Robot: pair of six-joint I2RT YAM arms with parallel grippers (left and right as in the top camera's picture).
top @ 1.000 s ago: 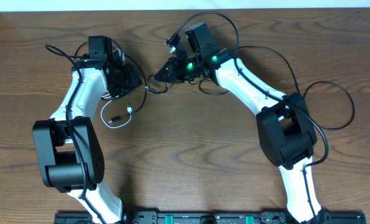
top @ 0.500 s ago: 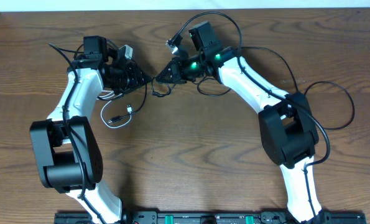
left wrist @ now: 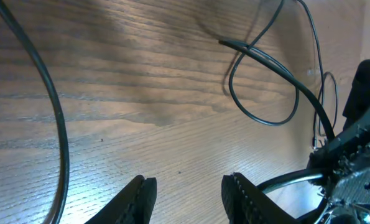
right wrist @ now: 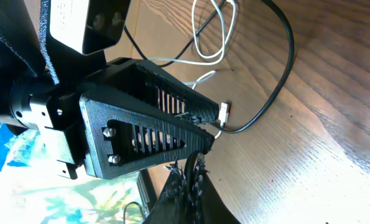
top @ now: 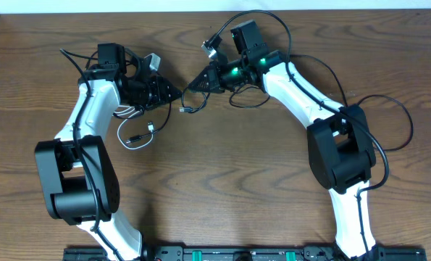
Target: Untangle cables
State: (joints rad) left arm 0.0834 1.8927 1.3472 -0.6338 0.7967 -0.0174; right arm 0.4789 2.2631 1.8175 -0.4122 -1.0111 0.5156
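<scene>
Left gripper (left wrist: 188, 198): black fingers stand parted, bare wood between them. Right gripper (right wrist: 188, 178): fingers pressed together, a strand pinched between them. A thin black cable (top: 188, 109) hangs from the right gripper's tips above the brown wooden table (top: 237, 188). A thin white cable (top: 119, 134) loops beside the left arm.

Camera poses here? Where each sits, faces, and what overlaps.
Overhead: above table, facing straight down; shows left arm, right arm, left tool, right tool.
Left wrist: on left arm, facing past its open tool at table, black cable.
Right wrist: on right arm, facing past its shut tool at left tool, white cable.
Shared: overhead and right wrist both show left tool.
</scene>
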